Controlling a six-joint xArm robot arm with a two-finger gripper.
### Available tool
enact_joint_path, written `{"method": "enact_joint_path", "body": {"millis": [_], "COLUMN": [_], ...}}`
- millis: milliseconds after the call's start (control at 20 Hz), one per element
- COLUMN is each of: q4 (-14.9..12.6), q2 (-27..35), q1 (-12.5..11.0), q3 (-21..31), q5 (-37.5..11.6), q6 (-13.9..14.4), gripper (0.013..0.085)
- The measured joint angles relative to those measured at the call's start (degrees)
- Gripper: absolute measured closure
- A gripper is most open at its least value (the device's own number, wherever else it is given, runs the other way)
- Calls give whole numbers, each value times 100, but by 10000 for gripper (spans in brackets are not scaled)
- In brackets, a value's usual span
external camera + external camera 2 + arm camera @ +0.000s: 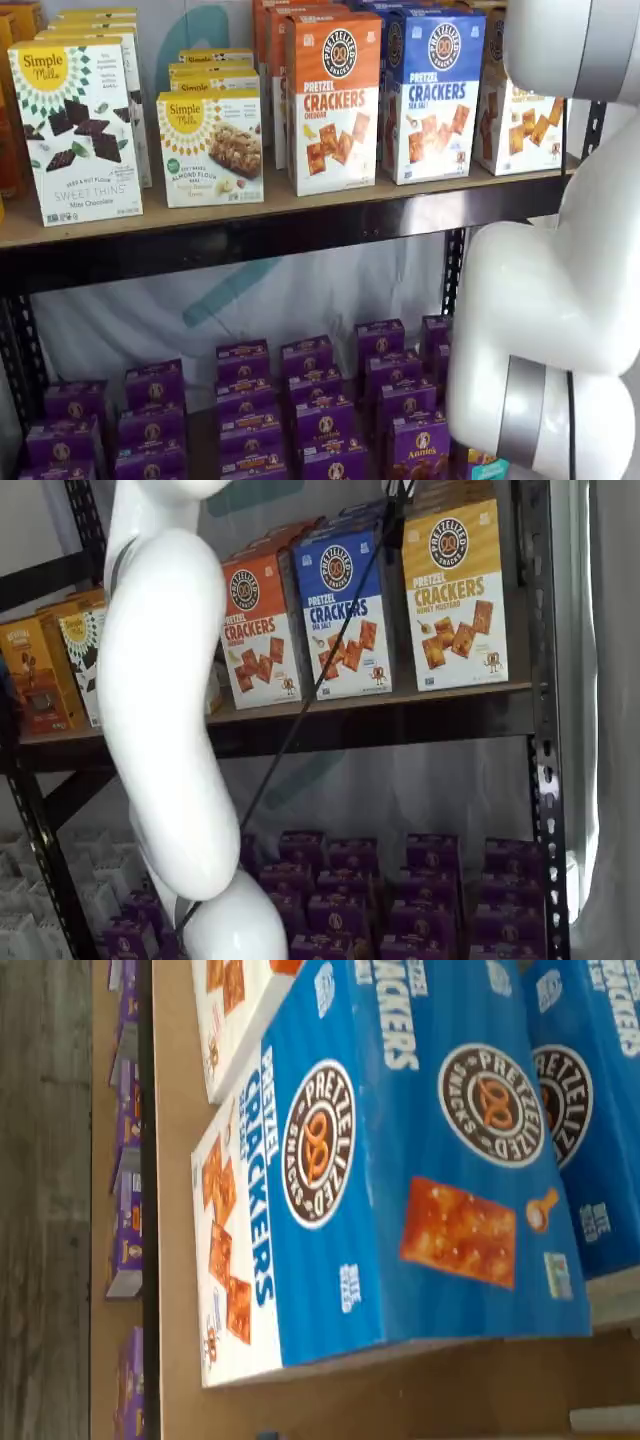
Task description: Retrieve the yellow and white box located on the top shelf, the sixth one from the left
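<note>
Yellow and white box (pixel 455 595) (rectangular carton), wooden top shelf (pixel 400 702)

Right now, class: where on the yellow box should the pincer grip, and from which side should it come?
Grip the yellow box near its top, across the two narrow sides, coming from above or the open front. It stands upright at the front edge of the top shelf, its wide face forward. The blue box stands close beside it, so that finger has little room. The pincer shows in one view, between the blue and yellow boxes.
</note>
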Motion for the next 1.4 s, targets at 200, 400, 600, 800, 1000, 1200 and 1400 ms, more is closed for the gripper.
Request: {"method": "enact_joint_path", "body": {"millis": [200, 400, 600, 800, 1000, 1200, 1400], "q4": [-122, -291, -544, -851, -1154, -1285, -1414], "q2": [70, 164, 323, 520, 647, 725, 769], "q1": [36, 75, 137, 228, 343, 419, 484], "q3": [18, -43, -233, -541, -750, -886, -976], "q5": [-143, -143, 7, 258, 386, 423, 447], "q6": [-80, -130, -150, -135, -120, -86, -67], "gripper": [130, 130, 130, 130, 130, 130, 130]}}
